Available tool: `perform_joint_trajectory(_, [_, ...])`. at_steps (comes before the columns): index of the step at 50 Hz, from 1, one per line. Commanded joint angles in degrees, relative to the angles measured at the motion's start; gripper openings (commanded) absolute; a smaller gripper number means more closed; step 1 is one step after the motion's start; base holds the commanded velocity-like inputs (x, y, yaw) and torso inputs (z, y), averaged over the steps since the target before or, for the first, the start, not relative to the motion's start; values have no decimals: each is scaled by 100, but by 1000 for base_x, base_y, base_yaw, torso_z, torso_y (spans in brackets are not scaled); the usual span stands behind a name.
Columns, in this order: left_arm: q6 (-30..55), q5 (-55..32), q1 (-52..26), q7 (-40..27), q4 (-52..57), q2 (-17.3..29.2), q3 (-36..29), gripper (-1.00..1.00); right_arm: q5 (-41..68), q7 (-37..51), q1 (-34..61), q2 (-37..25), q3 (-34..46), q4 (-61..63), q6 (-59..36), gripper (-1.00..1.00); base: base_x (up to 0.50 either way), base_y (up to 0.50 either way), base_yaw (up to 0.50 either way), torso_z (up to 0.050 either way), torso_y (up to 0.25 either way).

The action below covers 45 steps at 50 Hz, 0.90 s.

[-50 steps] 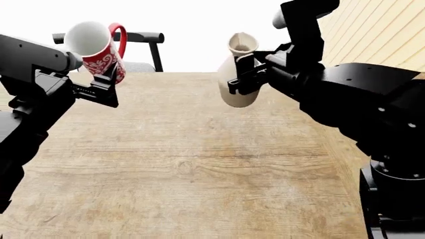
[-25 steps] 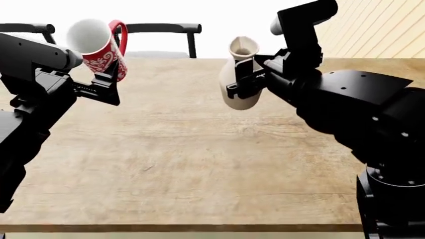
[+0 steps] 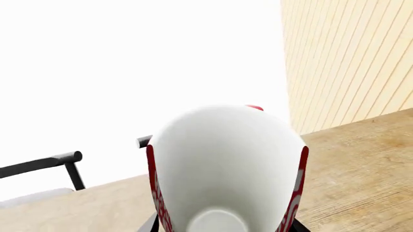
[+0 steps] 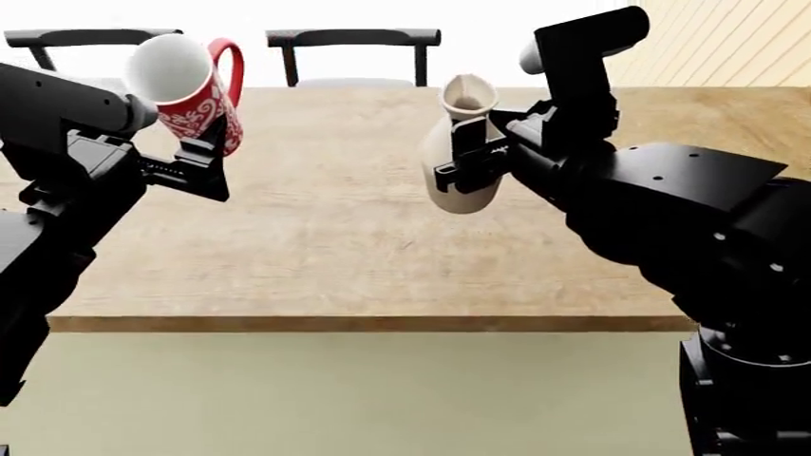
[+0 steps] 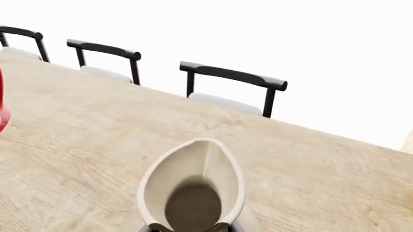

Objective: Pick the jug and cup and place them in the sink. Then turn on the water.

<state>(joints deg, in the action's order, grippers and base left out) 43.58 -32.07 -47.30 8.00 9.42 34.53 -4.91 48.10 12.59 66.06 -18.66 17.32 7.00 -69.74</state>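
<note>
1. The left gripper (image 4: 200, 163) clamps the cup (image 4: 190, 90), held tilted above the table (image 4: 342, 237); its white inside looks empty.
2. The right gripper (image 4: 466, 154) grips the jug (image 4: 454, 161) upright over the table, nothing visible inside.

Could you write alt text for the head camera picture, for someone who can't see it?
Two black robot arms hold crockery above a long pale wooden table: the left hand grips a red floral mug, the right hand a cream ceramic jug. Two black chairs stand at the far side.
</note>
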Motion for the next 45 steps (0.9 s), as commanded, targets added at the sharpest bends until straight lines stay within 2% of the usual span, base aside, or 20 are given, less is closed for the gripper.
perform_joint_trajectory(1, [0, -105, -24, -51, 6, 5, 26, -100, -127, 93, 43, 21, -203, 27, 91, -100, -433, 247, 0, 0, 0])
perform_joint_trajectory(8, [-5, -104, -26, -49, 6, 13, 13, -100, -114, 197, -70, 47, -328, 31, 187, -100, 0, 0, 0, 0, 1])
perform_joint_trajectory(45, [-15, -237, -34, 45, -32, 21, 24, -100, 340, 497, -249, -103, -592, 532, -160, -100, -144, 16, -499, 1, 1])
